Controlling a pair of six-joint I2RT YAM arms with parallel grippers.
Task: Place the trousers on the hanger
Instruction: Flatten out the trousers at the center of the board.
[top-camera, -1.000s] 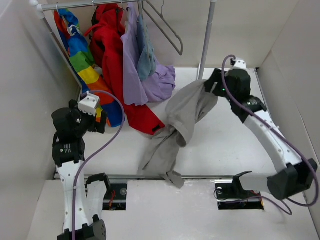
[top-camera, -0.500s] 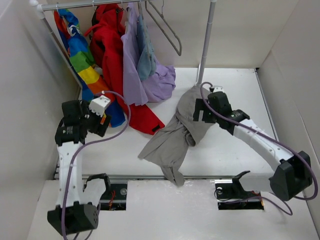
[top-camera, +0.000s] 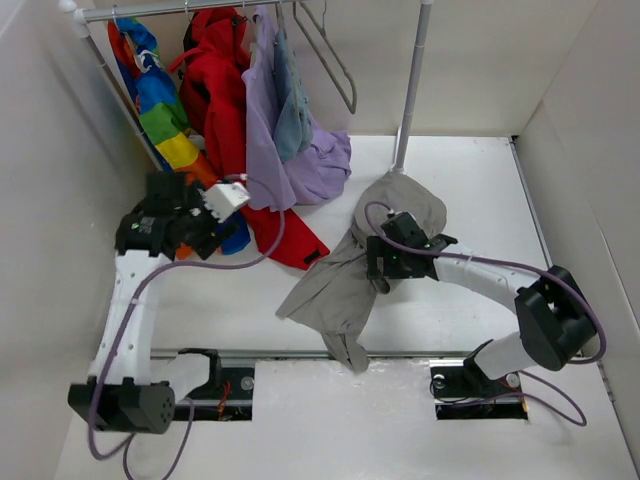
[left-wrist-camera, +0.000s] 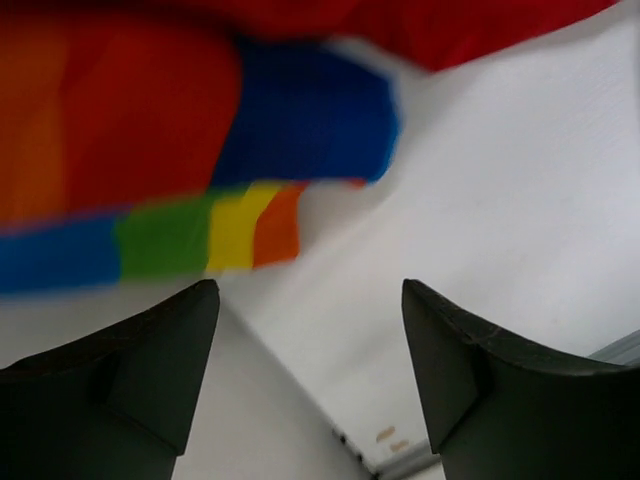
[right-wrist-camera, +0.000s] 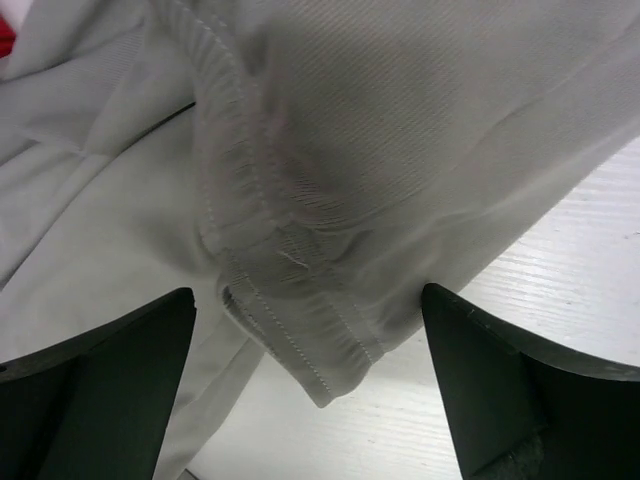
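Note:
The taupe trousers (top-camera: 345, 285) lie crumpled on the white table, the waist end (top-camera: 410, 200) near the upright pole. My right gripper (top-camera: 383, 262) is open just above their middle. In the right wrist view the gathered waistband (right-wrist-camera: 285, 300) lies between the spread fingers of that gripper (right-wrist-camera: 308, 295), which are not closed on it. The slim grey hanger (top-camera: 330, 55) hangs empty on the rail at the back. My left gripper (top-camera: 203, 238) is open and empty by the rainbow garment, and in its own view (left-wrist-camera: 310, 285) that garment is beyond the fingers.
A rail (top-camera: 170, 10) at the back carries a rainbow garment (top-camera: 165, 120), a red coat (top-camera: 225, 110), a lilac garment (top-camera: 275, 150) and a small blue-grey one (top-camera: 293, 115). An upright pale pole (top-camera: 412, 85) stands behind the trousers. White walls close both sides.
My right gripper came down and towards the left with the trousers, then opened; the trousers now lie slack on the table. My left gripper stayed by the rainbow garment.

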